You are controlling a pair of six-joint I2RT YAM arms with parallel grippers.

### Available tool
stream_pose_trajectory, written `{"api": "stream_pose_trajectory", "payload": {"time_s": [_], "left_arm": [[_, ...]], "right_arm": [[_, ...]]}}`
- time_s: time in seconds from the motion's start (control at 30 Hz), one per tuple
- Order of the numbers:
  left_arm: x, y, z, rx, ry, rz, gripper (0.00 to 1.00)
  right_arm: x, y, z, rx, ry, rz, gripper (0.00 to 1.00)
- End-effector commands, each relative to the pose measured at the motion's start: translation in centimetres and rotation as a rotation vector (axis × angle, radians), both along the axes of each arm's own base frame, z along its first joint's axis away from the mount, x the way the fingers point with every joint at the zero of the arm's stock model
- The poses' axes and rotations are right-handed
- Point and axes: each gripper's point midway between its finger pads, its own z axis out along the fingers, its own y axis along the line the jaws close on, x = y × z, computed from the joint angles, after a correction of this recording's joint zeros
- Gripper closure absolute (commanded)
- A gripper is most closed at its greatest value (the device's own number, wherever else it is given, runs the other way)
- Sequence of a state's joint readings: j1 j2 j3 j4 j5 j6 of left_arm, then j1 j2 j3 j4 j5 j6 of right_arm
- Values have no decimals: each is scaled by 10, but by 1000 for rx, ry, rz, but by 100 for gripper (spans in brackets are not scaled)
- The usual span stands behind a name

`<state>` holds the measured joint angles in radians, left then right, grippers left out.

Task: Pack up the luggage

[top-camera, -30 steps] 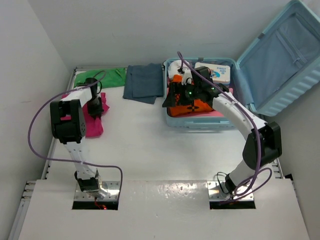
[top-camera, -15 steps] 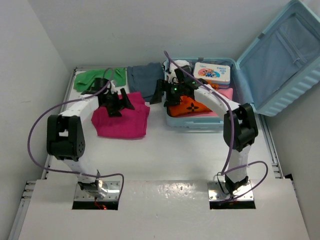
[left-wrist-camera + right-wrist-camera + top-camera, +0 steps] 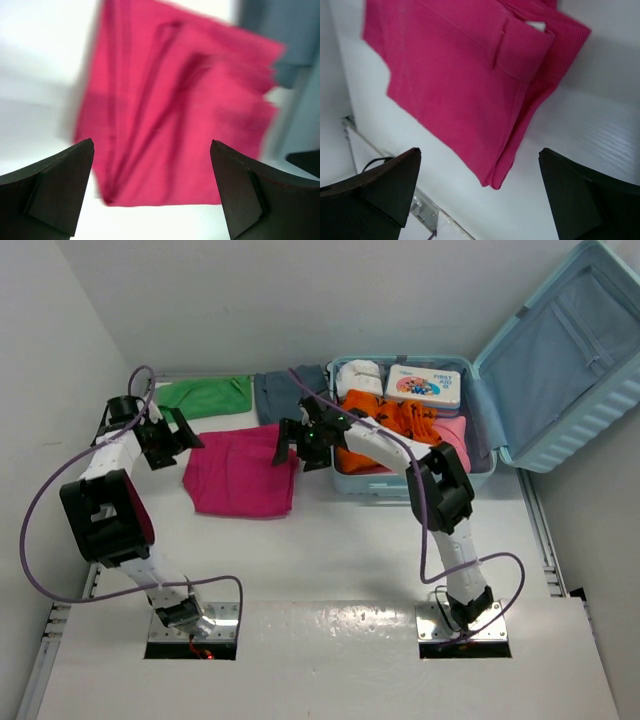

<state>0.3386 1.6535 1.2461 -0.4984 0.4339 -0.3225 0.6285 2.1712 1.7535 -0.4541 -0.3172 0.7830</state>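
Since a second ago: pink cloth [image 3: 240, 472] drawn from a bunch at the left edge to lie spread mid-worktop; right arm swung out of the case.

Left gripper [image 3: 183, 443]: one, jaws wide, empty, just off the cloth's left edge.
Green cloth [image 3: 205, 395]: one, at the back.
Pink cloth: one, flat, probably so it can be folded from both sides.
Grey-blue cloth [image 3: 285, 395]: one, at the back, against the case.
Right gripper [image 3: 293, 448]: one, jaws wide, empty, over the cloth's right edge.
Luggage [image 3: 400, 487]: one, back right of the worktop [image 3: 330, 550], lid up for loading. Holds one white roll [image 3: 358, 375], one first-aid box [image 3: 423, 385], one orange garment [image 3: 385, 435], one pink item [image 3: 455, 430].
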Motion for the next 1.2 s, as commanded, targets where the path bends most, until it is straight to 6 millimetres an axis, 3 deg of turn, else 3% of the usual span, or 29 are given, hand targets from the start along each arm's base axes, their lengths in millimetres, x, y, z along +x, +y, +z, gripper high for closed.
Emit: {"api": "stream_pose_trajectory", "payload": {"time_s": [0.0,0.23,0.33,0.37,0.63,0.7,0.73,0.87,0.97,1.0,1.07,1.1,1.13,1.17], "left_arm": [[-8,19,-25,52,60,-65,0],[-8,41,-63,58,141,-58,0],[-10,38,-82,32,181,-74,0],[-11,38,-85,9,184,-75,0],[-36,7,-121,-103,244,-76,3],[-39,-3,-125,-129,255,-76,4],[-43,-10,-128,-127,256,-91,5],[-55,-37,-137,-151,282,-126,8],[-64,-54,-133,-138,280,-157,13],[-66,-52,-133,-124,282,-150,16],[-69,-53,-125,-102,264,-131,30],[-71,-54,-121,-98,254,-131,37],[-72,-53,-116,-114,243,-121,45],[-79,-54,-114,-131,238,-116,67]], "right_arm": [[1,-12,-26,-129,38,-104,0],[-1,-23,-72,-228,73,-119,0],[4,-4,-75,-141,61,-70,0],[3,-5,-85,-152,78,-71,0],[4,21,-115,-114,102,-21,0],[4,35,-109,-68,101,3,0],[-1,39,-118,-57,119,19,0],[-17,73,-118,-1,124,70,0],[-26,96,-110,44,102,117,17],[-28,101,-106,57,97,138,39],[-26,113,-84,125,45,192,66],[-29,115,-79,136,23,231,88],[-25,114,-66,162,3,246,95],[-23,113,-53,179,-14,256,100]]}}
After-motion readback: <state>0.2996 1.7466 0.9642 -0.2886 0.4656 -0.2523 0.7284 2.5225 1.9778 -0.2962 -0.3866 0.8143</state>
